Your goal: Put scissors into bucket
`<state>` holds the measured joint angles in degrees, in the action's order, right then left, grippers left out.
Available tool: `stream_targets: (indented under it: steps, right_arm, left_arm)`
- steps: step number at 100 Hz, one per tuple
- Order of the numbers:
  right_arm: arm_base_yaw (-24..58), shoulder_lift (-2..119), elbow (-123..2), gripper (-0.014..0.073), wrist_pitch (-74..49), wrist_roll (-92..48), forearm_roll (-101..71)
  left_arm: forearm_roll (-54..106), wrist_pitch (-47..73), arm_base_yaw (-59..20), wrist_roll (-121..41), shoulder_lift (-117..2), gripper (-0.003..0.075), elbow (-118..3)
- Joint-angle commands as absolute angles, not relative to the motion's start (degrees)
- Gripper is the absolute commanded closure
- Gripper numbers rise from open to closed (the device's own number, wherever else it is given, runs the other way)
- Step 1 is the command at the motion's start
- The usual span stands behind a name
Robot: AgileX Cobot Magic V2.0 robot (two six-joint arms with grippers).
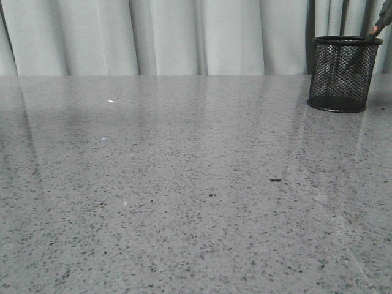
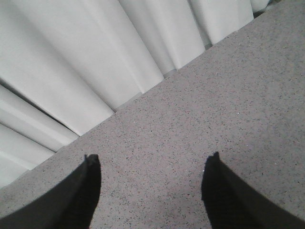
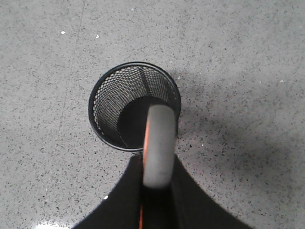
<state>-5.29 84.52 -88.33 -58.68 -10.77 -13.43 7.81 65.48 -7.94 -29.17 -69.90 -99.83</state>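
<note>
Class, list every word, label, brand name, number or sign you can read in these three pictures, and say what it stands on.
None: no readable text in any view.
Bucket: bare black mesh, no label.
Scissors: grey and orange handle, no visible marking.
Table and curtain: plain.

The worktop is grey stone with lots of tiny black and white dots in it. It is shiny, and the pale curtain shows in it a little. A black cup made of wire net stands on it, far back on the right side. The cup stands straight up. A small dark speck lies on the worktop nearer the front.
</note>
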Motion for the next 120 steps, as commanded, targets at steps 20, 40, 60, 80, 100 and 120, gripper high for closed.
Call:
stream_targets:
  steps: [20, 40, 60, 80, 100, 120]
  right_arm:
    - [-5.35, 87.24, -94.08, 0.0642, -56.41, -11.10, -15.94]
    - [-5.35, 90.06, -95.80, 0.0642, -57.62, -11.10, -16.80]
    - [-5.35, 91.12, -95.80, 0.0640, -57.75, -11.10, -16.91]
    - [-5.35, 91.58, -95.80, 0.0539, -58.27, -11.49, -16.91]
    - [-5.35, 91.58, -95.84, 0.0293, -58.05, -11.49, -16.91]
    - [-5.45, 90.98, -95.84, 0.0272, -57.47, -11.49, -14.87]
  left_arm:
    - [8.94, 61.80, -7.80, -28.59, -68.69, 0.0304, -101.51]
    - [8.94, 61.80, -7.80, -28.59, -68.69, 0.0304, -101.51]
    - [8.94, 61.68, -7.80, -28.59, -68.69, 0.0304, -101.51]
    - [8.94, 61.47, -7.80, -28.59, -68.69, 0.0304, -101.51]
    - [8.94, 61.47, -7.80, -28.59, -68.69, 0.0304, -101.51]
    - [8.25, 61.47, -7.80, -28.59, -68.69, 0.0304, -101.51]
